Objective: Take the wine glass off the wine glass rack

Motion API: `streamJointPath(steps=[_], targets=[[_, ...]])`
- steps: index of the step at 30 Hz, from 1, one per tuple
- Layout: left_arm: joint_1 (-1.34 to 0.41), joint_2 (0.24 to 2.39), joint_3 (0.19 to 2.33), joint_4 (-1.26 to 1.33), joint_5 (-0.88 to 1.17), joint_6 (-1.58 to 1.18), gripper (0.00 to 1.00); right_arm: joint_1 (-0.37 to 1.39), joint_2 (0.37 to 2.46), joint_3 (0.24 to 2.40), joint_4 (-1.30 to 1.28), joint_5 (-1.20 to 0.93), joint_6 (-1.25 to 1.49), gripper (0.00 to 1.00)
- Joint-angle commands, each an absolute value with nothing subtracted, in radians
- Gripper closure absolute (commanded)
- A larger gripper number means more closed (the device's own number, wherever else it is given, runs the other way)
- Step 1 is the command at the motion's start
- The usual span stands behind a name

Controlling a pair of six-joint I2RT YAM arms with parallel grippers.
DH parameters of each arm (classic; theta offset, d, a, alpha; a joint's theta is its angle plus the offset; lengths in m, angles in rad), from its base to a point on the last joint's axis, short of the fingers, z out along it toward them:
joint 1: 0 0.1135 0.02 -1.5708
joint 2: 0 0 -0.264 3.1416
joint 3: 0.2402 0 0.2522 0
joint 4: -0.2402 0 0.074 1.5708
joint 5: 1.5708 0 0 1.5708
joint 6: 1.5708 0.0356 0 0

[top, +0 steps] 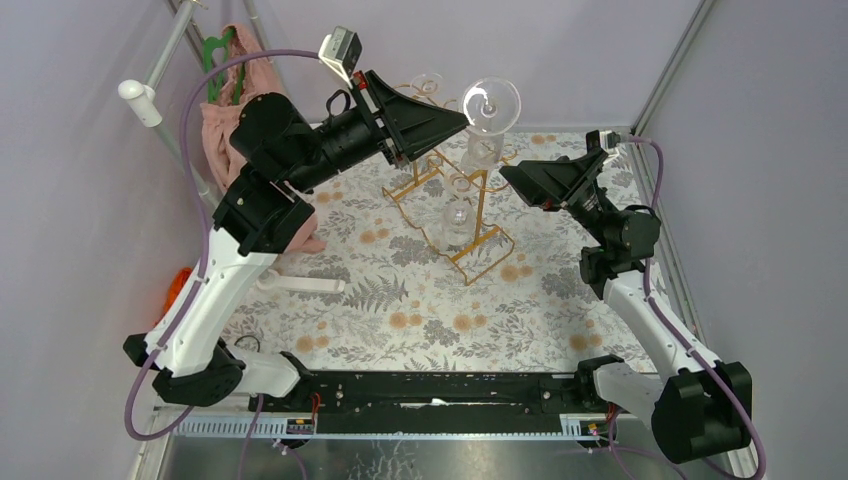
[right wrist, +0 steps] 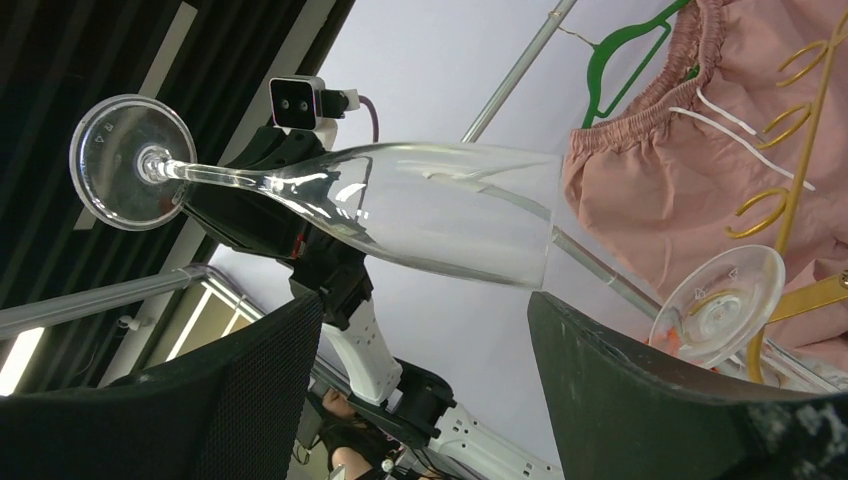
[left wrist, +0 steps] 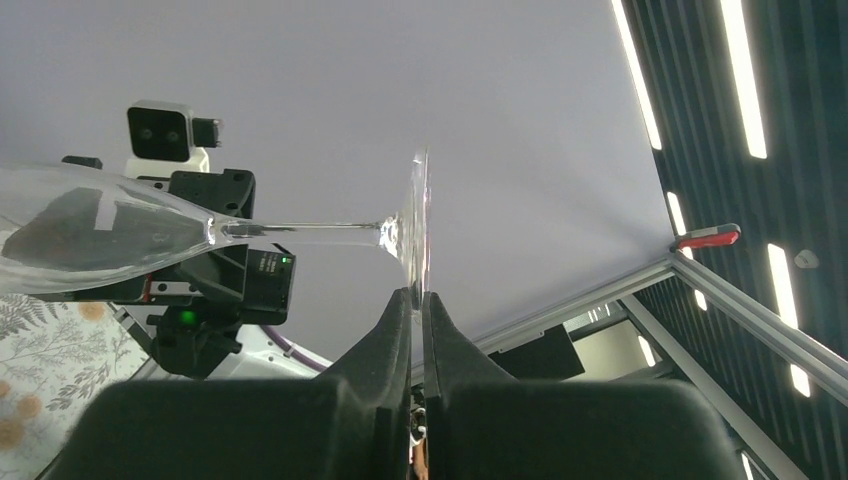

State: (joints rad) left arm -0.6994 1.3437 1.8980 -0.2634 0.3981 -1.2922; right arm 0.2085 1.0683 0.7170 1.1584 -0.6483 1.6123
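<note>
No legible text, brand or number in any view.
Right wrist view, upper left: faint small marks on the round foot [right wrist: 115,150] of the clear wine glass [right wrist: 430,215], too small to read.
Left wrist view, left of centre: pale print on the black wrist housing [left wrist: 262,268], blurred.

Black-and-white arms [top: 215,290] carry purple cables [top: 127,405] and broad black fingers [right wrist: 250,400].

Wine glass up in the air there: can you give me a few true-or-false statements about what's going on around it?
The left gripper pinches the wine glass by its foot. True.
The right gripper is clamped on the bowl. False: its jaws stand open beside the bowl.
The wine glass rack is bare of glasses. False: another glass is on it.
A pink garment hangs on a green hanger. True.
</note>
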Motion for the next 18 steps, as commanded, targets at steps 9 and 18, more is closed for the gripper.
streamJointPath(steps=[9,18], targets=[[-0.747,1.375,1.962,-0.163,0.367,-1.295,1.00,0.205,1.138,0.678,1.441,-0.598,1.734,0.17],[-0.760,1.336,1.880,-0.119,0.353,-1.303,1.00,0.206,1.255,0.633,1.724,-0.506,1.868,0.17]])
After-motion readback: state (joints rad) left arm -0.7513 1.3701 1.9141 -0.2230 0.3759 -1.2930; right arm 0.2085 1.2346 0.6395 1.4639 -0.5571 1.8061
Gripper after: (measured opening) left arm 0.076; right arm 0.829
